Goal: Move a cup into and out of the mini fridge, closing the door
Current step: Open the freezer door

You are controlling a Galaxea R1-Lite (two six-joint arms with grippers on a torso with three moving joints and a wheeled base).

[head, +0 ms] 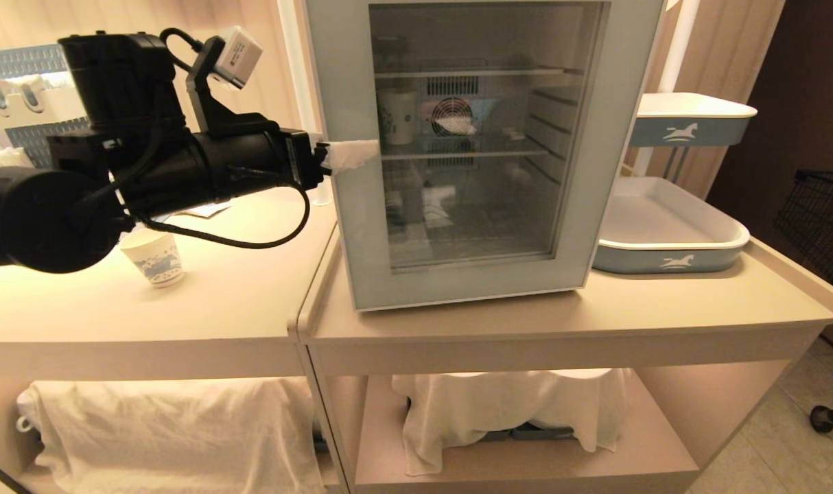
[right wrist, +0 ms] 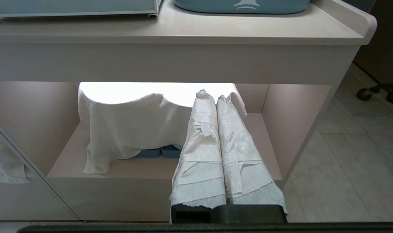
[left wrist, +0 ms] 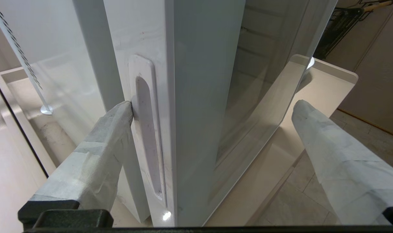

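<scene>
Blue tray (head: 670, 264), draped white cloth (head: 512, 405) below

Blue-printed cup (head: 154, 259) stands left of shut mini fridge (head: 471, 158).

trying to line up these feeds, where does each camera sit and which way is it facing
Head view: on the robot's head, looking forward and down at the closed mini fridge, with a cup on the counter; the left arm reaches in to the door edge.
Left wrist view: behind the open left gripper, facing the door edge-on; one finger by the handle.
Right wrist view: behind the shut right gripper, held low, facing the white cloth under the counter.
Shared: head and left wrist views both show the fridge door.
</scene>
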